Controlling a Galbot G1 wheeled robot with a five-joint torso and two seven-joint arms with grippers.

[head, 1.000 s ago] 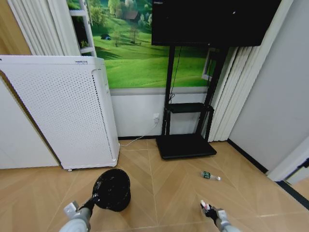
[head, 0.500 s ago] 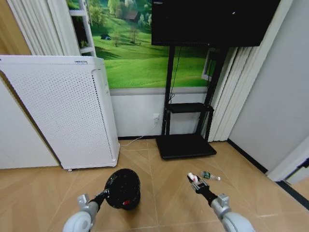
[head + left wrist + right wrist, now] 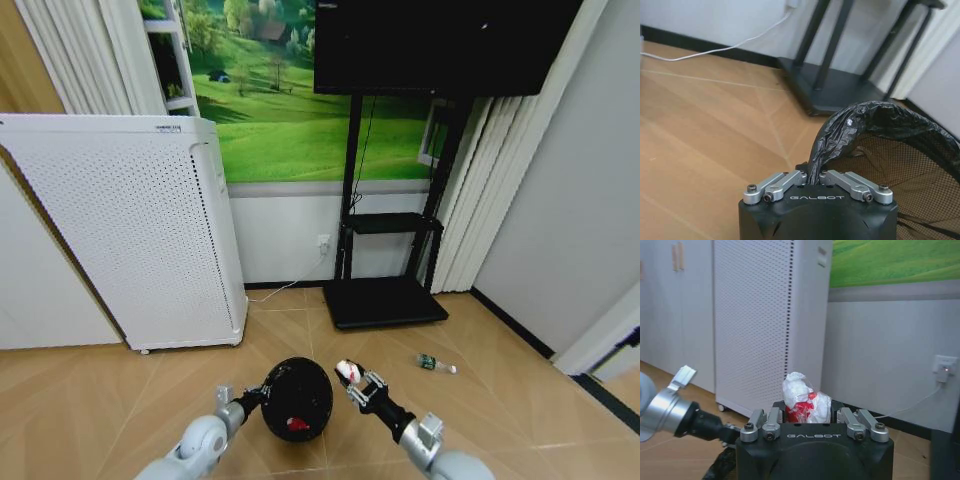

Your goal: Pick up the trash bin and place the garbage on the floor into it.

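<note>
The floor (image 3: 500, 400) is pale herringbone parquet running up to a white perforated appliance (image 3: 130, 230) and a black TV stand (image 3: 385, 300) under a meadow mural.

Over that floor I hold the trash bin (image 3: 297, 399) tipped so its mouth faces up towards my head camera, a black liner (image 3: 875, 120) puckered over its rim and mesh wall showing inside. One red-and-white piece (image 3: 298, 424) already lies in it. My left gripper (image 3: 258, 397) is clamped on the lined rim at the bin's left edge.

My right gripper (image 3: 352, 380) is just beside the rim on the other side, closed on a crumpled red-and-white wrapper (image 3: 805, 402) that bulges out between the fingers. It looks light and springy, so I judge it could cling to a pad or drift when let go.

To do this well I would bring the wrapper over the middle of the opening, keep the bin steady and mouth-up, and only then spread the fingers.

A small clear bottle (image 3: 436, 364) with a green label lies on the parquet well to my right, near the stand's base.
</note>
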